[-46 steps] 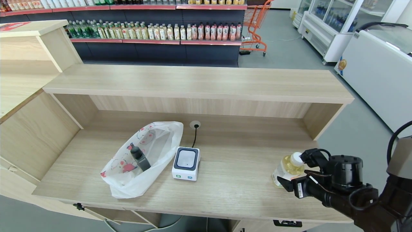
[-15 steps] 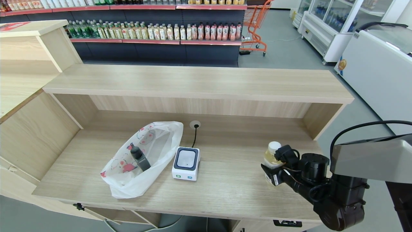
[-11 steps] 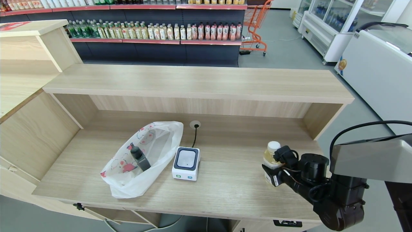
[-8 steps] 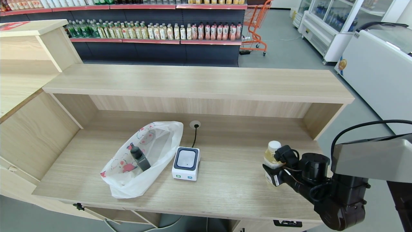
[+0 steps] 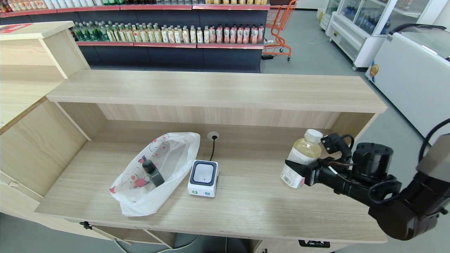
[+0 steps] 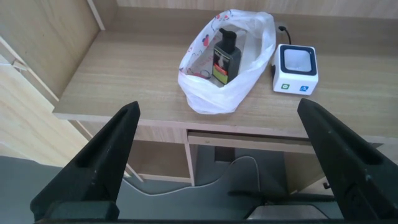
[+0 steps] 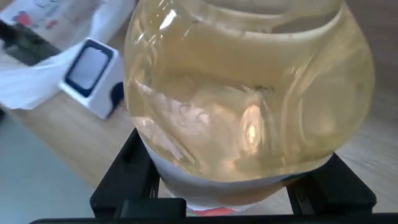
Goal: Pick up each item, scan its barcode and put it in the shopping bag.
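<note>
Right tool [image 5: 312, 162] clamps bottle [image 5: 304, 151]; head view shows barcode [image 5: 289, 180].

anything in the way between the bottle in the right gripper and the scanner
Nothing visible does. The right gripper holds the bottle above the counter, and only bare counter lies between it and the scanner. The shopping bag sits beyond the scanner.

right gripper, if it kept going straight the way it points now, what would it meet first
Holding the bottle, the right gripper points across the counter toward the scanner, likely the first thing met, though it may pass above it; height is unclear.
</note>
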